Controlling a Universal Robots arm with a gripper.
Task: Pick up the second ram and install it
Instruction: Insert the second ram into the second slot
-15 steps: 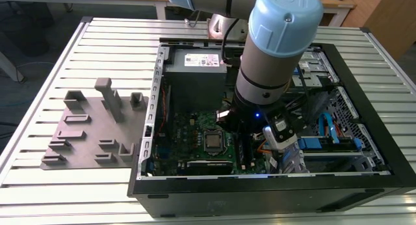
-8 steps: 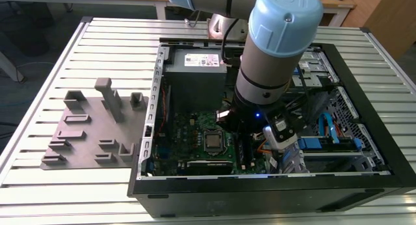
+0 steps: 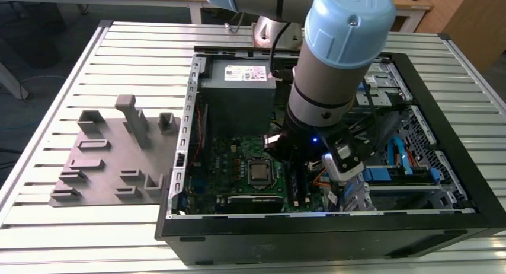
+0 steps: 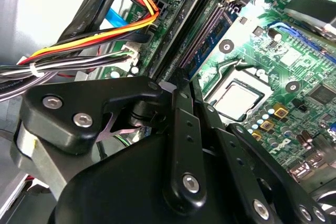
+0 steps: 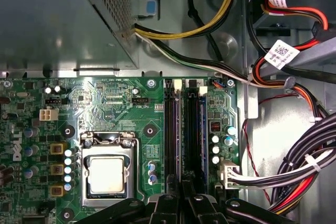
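Observation:
My gripper (image 5: 182, 190) hangs inside the open computer case, right over the memory slots of the motherboard (image 5: 115, 98). Its black fingers (image 4: 178, 108) stand close together, shut on the second ram (image 5: 182, 129). The ram appears edge-on as a thin dark strip running away from the fingertips between two slots. In the second wrist view the ram (image 4: 181, 35) runs upright along the dark slot, beside a blue-edged slot (image 4: 210, 35). In the exterior view the arm (image 3: 332, 78) reaches down into the case beside the processor (image 3: 259, 170).
Bundled cables (image 5: 294, 171) crowd the side of the slots away from the processor socket (image 5: 107, 174). The power supply box (image 3: 237, 78) fills the case's far end. A grey fixture plate (image 3: 111, 161) lies on the slatted table at the exterior view's left.

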